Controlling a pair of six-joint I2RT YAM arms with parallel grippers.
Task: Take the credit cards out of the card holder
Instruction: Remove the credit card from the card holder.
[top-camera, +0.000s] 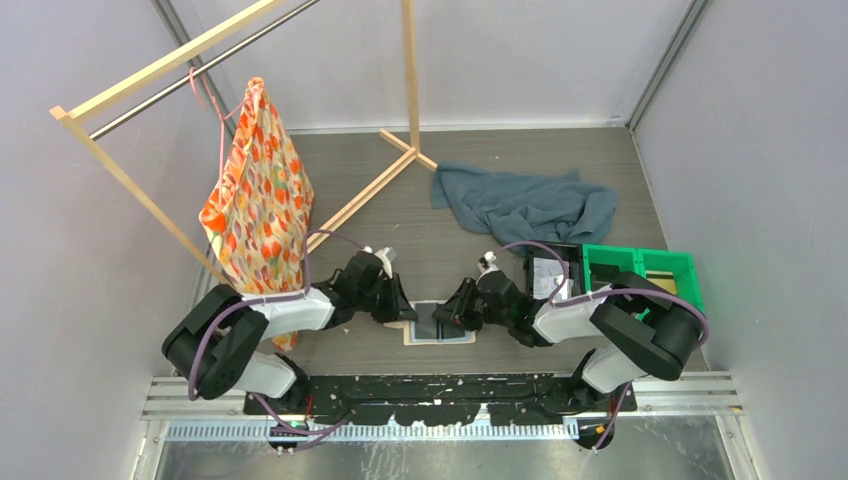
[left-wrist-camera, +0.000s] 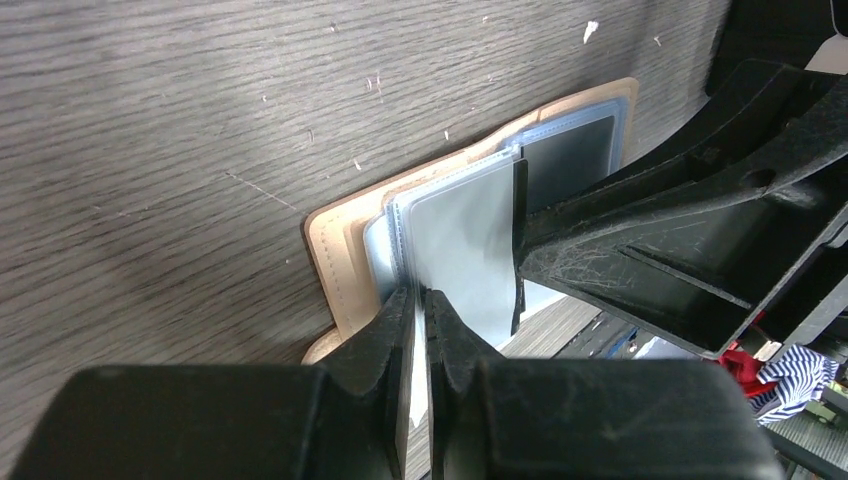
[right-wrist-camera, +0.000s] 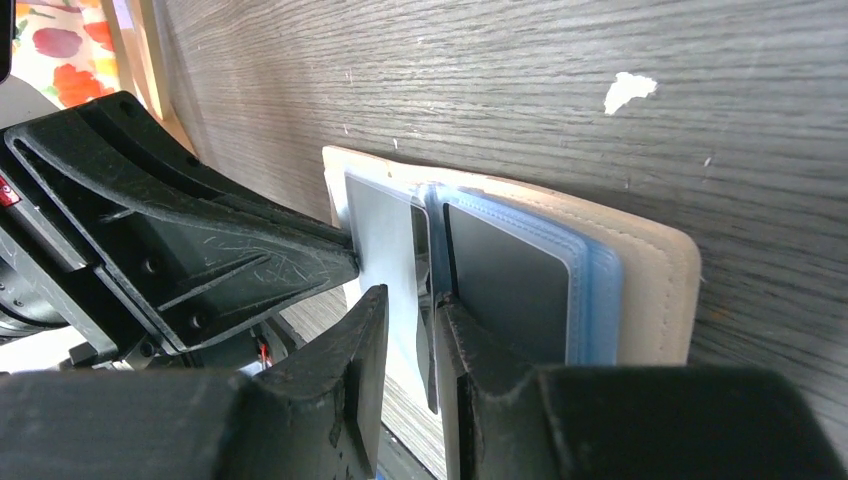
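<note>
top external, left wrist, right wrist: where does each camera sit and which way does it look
Top external: above and behind the arms, looking down at the table; both arms show, left gripper and right gripper meeting at the open card holder.
Left wrist: on the left arm, looking along its own fingers at the card holder; the right gripper faces it.
Right wrist: on the right arm, looking the opposite way; own fingers below, left gripper facing.
Shared: both wrist views show the card holder.
</note>
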